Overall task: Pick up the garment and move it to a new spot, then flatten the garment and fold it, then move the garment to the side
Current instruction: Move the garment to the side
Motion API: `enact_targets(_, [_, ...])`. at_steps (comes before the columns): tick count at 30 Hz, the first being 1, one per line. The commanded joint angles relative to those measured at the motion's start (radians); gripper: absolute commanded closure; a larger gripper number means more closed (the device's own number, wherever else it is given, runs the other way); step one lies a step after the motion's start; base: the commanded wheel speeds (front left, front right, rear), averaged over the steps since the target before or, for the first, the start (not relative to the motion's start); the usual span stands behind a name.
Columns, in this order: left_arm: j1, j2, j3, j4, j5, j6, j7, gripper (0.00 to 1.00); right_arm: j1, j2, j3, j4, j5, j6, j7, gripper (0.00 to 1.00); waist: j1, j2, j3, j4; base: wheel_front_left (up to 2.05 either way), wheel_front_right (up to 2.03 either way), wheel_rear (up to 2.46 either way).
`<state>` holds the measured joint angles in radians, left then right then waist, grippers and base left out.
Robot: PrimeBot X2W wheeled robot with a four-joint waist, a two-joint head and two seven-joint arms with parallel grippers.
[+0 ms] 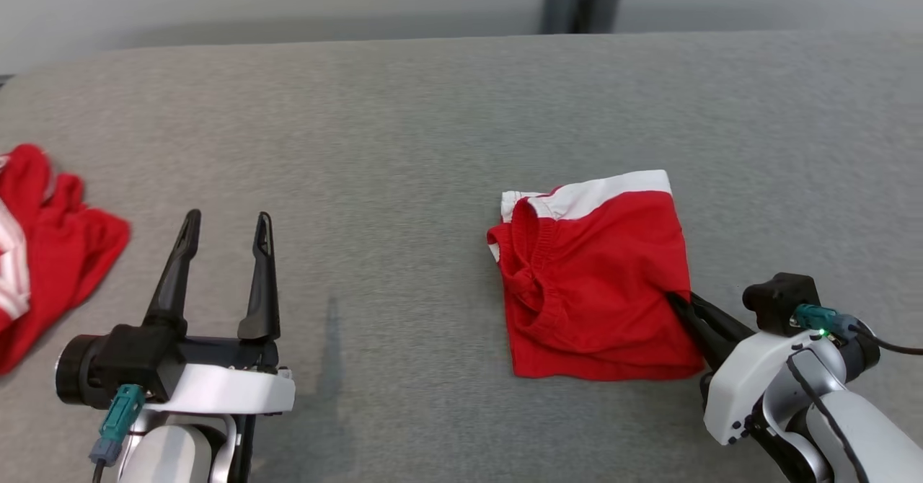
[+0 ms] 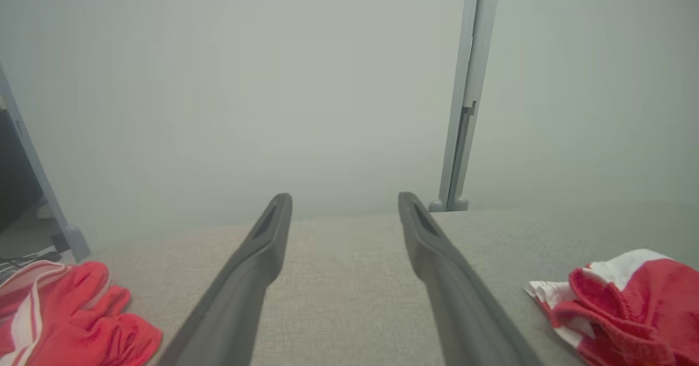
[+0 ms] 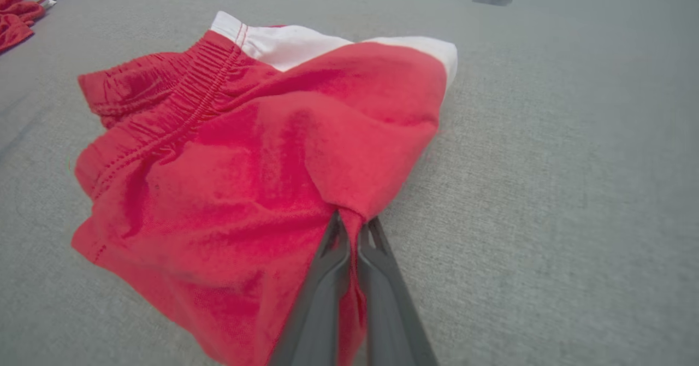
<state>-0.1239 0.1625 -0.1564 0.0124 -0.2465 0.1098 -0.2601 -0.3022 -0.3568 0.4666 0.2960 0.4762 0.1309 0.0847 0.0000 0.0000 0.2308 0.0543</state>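
Right end effector (image 1: 681, 300) pinched on edge of red garment (image 1: 598, 288); left end effector (image 1: 228, 218) spread wide

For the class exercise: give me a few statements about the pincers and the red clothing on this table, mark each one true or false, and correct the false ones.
1. The right pincer is shut on an edge of the folded garment. True.
2. The left pincer holds the crumpled red cloth. False: its fingers stand open with nothing between them, and the cloth lies apart from it at the table's left side.
3. The folded garment has a white band along its far edge. True.
4. The folded garment hangs in the air. False: it lies on the grey table.
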Motion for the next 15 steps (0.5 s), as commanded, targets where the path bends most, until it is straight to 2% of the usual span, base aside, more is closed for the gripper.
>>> enact_targets(1, [-0.017,0.009,0.001,-0.007,0.006,-0.001,0.0,0.0,-0.009,-0.014,0.002,-0.013,-0.01,0.0,0.001,1.0,0.0,0.0,0.025,-0.083,0.0,0.0,0.0])
enact_targets(8, [-0.057,0.035,-0.016,-0.035,0.025,-0.01,0.03,0.0,-0.077,-0.032,0.068,-0.029,-0.008,0.0,-0.003,1.0,0.0,0.0,0.078,-0.238,0.0,0.0,0.0])
enact_targets(15, [-0.124,0.068,-0.035,-0.084,0.055,-0.021,0.07,0.0,-0.254,-0.07,0.153,0.045,0.02,0.0,-0.063,1.0,0.0,0.0,0.159,-0.353,0.0,0.0,0.0])
